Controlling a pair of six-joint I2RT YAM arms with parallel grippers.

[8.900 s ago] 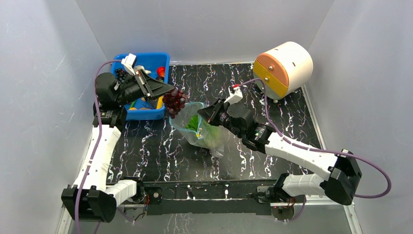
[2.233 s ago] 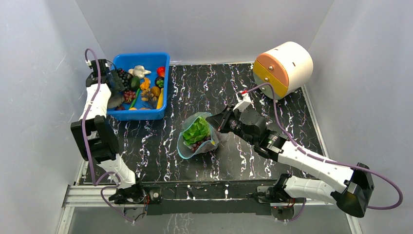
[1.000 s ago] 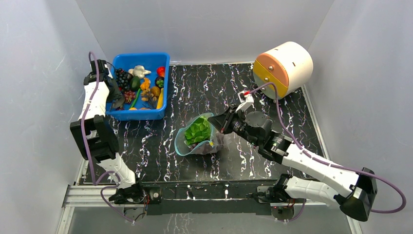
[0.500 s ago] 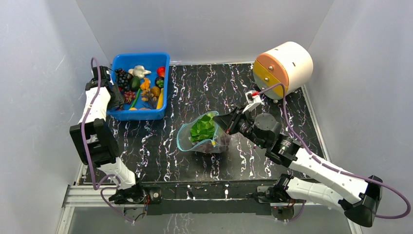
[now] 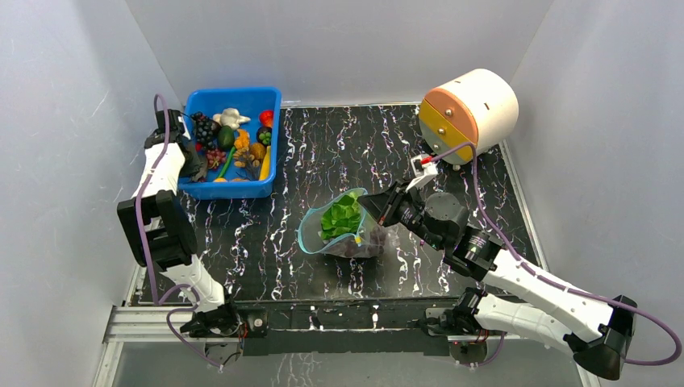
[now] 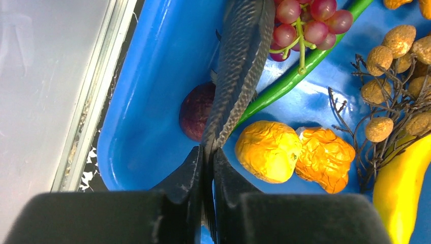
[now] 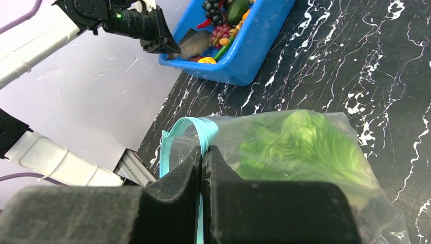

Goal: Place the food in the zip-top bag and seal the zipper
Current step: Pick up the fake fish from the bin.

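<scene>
The zip-top bag (image 5: pixel 348 235) sits farther from the blue bin (image 5: pixel 230 192), right fingers (image 7: pixel 173 195) pinching its zipper (image 7: pixel 204 133); left fingers (image 6: pixel 178 203) grip a scaly toy (image 6: pixel 241 61).

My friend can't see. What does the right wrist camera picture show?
The right tool pinches the teal zipper rim of a clear zip-top bag with a green lettuce head inside, resting on a black marbled table. Behind, the left tool grips a dark toy at a blue bin of toy food.

Bare tabletop (image 5: pixel 258 234) between blue bin (image 5: pixel 234 191) and bag (image 5: pixel 359 243), right arm (image 5: pixel 516 274) crowding bag's right side
</scene>
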